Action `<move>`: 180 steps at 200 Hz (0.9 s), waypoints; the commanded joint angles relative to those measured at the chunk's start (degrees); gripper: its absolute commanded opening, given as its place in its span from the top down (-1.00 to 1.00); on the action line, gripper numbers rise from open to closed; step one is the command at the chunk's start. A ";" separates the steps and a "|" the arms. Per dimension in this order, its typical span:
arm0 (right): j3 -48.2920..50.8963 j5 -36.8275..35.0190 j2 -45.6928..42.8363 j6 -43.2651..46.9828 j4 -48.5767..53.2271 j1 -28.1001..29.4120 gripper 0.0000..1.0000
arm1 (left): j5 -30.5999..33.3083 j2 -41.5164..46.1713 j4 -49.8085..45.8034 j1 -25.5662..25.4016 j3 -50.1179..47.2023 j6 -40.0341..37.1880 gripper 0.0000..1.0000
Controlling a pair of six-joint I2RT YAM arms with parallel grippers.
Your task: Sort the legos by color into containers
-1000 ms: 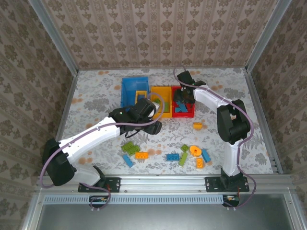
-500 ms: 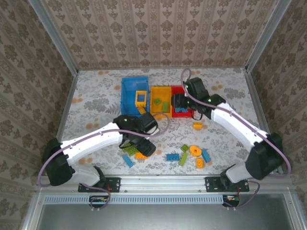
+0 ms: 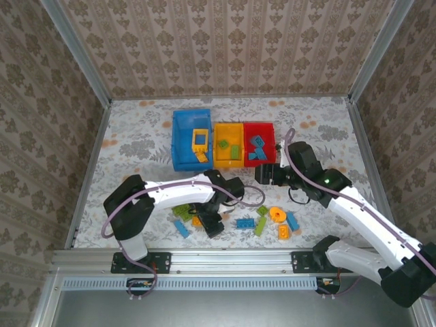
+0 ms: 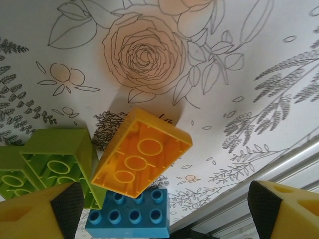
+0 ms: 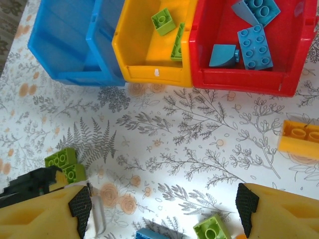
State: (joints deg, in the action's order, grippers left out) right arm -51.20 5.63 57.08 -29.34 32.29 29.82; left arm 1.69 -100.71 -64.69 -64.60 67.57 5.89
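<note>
— Well, how do the arms sit?
— Your left arm (image 3: 170,192) is folded back on itself, elbow out to the left, forearm running across the near tabletop (image 3: 136,143) and wrist turned down over the loose legos (image 3: 245,223). Your right arm (image 3: 361,209) reaches in from the right, wrist raised, just in front of the red bin (image 3: 260,125).
— And the tools?
— Your left tool (image 4: 162,201) is spread wide and pinches nothing. An orange brick (image 4: 142,157) lies underside up on the tabletop between its fingers (image 4: 60,209), touched by neither, with a lime green brick (image 4: 55,162) just beside it and a blue brick (image 4: 129,216) by one corner. Your right tool (image 5: 162,206) is spread too and empty, above bare tabletop.
— Room to move?
— By your left tool the metal rail (image 4: 279,169) at the tabletop's near edge runs close. Ahead of your right tool the blue bin (image 5: 75,45), the yellow bin (image 5: 154,74) and the red one stand side by side, walls touching; green pieces (image 5: 163,21) lie in the yellow, blue pieces (image 5: 254,47) in the red. Open tabletop lies between the bins and that tool, with a second orange brick (image 5: 299,137) off to its right
</note>
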 commanded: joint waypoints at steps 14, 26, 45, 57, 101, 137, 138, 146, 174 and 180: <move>1.81 1.56 -2.49 -1.74 2.97 -0.29 -0.60 | 3.91 -3.82 -0.50 -0.97 2.18 -1.99 -0.77; 1.97 1.73 -2.71 -1.69 3.06 -0.38 -0.60 | 4.69 -4.85 -0.37 -1.06 2.94 -2.33 -0.75; 2.21 1.83 -2.93 -1.73 2.87 -0.54 -0.60 | 6.32 -6.14 -0.45 -1.12 3.60 -2.98 -0.70; 2.41 2.10 -2.82 -1.90 2.50 -0.64 -0.60 | 6.92 -6.34 0.03 -1.26 3.78 -3.49 -0.65; 2.97 2.17 -2.58 -2.71 1.64 -0.73 -0.60 | 7.44 -7.40 0.09 -1.94 3.75 -4.44 -0.41; 3.04 2.16 -2.67 -3.00 1.72 -0.73 -0.60 | 4.76 -7.46 -0.26 -2.28 2.85 -3.12 -0.37; 3.04 2.13 -2.67 -3.00 1.72 -0.73 -0.60 | 4.78 -7.48 -0.26 -2.33 2.84 -3.10 -0.37; 3.12 2.02 -2.72 -3.00 1.73 -0.76 -0.60 | 4.82 -7.65 -0.42 -2.37 2.61 -2.59 -0.39; 3.21 2.10 -2.59 -3.20 1.46 -0.82 -0.59 | 4.59 -9.25 -0.37 -2.28 2.21 -1.45 -0.37; 3.21 2.15 -2.58 -3.20 1.45 -0.77 -0.59 | 4.49 -9.62 -0.30 -2.22 2.20 -1.20 -0.36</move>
State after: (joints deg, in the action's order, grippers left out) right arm -48.51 6.79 55.22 -31.75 33.63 29.39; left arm 7.27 -107.92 -63.66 -66.41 70.37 3.05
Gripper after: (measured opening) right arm 0.797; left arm 0.687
